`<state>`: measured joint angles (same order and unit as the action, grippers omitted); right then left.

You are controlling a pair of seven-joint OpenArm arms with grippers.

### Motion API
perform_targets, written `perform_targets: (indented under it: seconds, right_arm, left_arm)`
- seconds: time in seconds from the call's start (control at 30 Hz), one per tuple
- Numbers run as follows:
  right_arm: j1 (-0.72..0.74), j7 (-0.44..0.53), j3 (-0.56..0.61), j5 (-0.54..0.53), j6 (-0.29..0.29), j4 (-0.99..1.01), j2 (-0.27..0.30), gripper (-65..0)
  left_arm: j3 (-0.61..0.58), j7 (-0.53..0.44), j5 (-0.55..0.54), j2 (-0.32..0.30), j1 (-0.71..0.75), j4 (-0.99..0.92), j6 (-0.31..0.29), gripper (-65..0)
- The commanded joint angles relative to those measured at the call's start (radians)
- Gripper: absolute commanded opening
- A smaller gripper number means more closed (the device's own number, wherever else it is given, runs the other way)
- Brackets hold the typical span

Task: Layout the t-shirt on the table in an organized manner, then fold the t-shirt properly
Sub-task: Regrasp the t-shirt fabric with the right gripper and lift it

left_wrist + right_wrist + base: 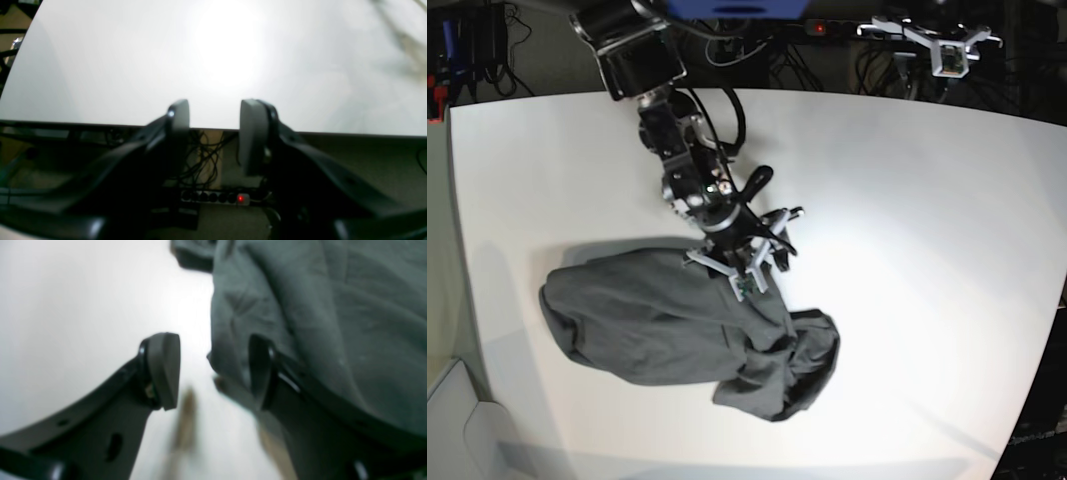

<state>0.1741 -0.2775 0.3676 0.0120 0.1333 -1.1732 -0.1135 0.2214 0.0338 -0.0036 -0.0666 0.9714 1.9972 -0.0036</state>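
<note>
The dark charcoal t-shirt [667,320] lies crumpled in a wrinkled heap on the front left part of the white table [907,200]. My right gripper [745,262] hangs open at the heap's upper edge. In the right wrist view the right gripper [213,373] straddles the cloth's border: one finger is over bare table [66,306], the other is against the t-shirt [333,306]. My left gripper [949,50] is raised beyond the table's far edge. In the left wrist view the left gripper [215,120] stands open with nothing between its fingers, looking over the table [100,66].
Black cables and a power strip [217,197] with a red light lie on the floor under the table's edge. A grey box corner [457,420] shows at the front left. The right arm's black body [677,140] reaches over the table's back left.
</note>
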Motion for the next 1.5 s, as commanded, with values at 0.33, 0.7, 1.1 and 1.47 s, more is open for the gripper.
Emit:
perform_targets:
  seconds: [0.33, 0.7, 1.1, 1.47]
  right_arm:
    - [0.087, 0.025, 0.001, -0.005, 0.004, 0.112, -0.005, -32.2]
    - [0.029, 0.014, -0.088, -0.01, 0.004, -0.133, 0.051, -64.6]
    - [0.055, 0.013, -0.17, -0.007, 0.006, -0.65, 0.143, -65.0]
    - [0.476, 0.025, -0.35, -0.007, 0.004, -0.222, 0.125, -65.0]
  left_arm:
    - [0.005, -0.025, 0.001, -0.002, 0.014, 0.017, 0.004, -40.8]
    - [0.003, -0.025, 0.001, -0.002, 0.013, 0.017, 0.006, -40.8]
    - [0.005, -0.025, 0.001, 0.04, 0.019, 0.017, 0.001, -40.8]
    - [0.005, -0.027, 0.001, 0.041, 0.037, 0.017, 0.001, -40.8]
